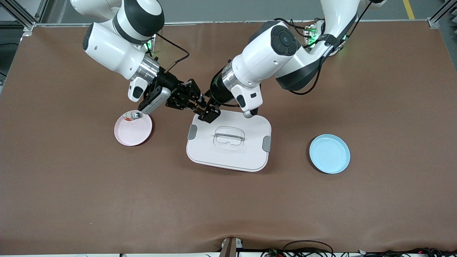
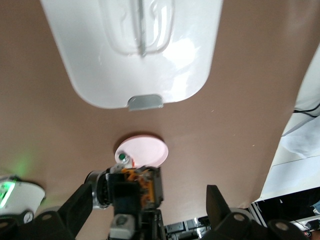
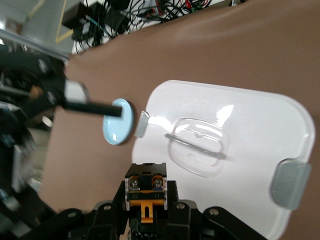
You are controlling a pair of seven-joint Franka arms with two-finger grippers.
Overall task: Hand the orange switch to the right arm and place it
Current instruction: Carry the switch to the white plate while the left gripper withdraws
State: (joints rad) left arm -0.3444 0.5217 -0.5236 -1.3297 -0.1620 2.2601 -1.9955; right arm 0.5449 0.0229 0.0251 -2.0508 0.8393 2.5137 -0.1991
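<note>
While the right gripper clamps the tiny black-and-orange switch in its fingers above the brown worktop, beside the white lidded box, the left gripper meets it there, fingers spread wide around nothing.

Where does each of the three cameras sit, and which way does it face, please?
Front view: high across the table, facing both arms, the white lidded box, pink plate and blue plate.
Left wrist view: on the left arm, showing the open left tool, and the right tool holding the orange switch.
Right wrist view: on the right arm, showing the right tool shut on the switch.
All share the box.
</note>
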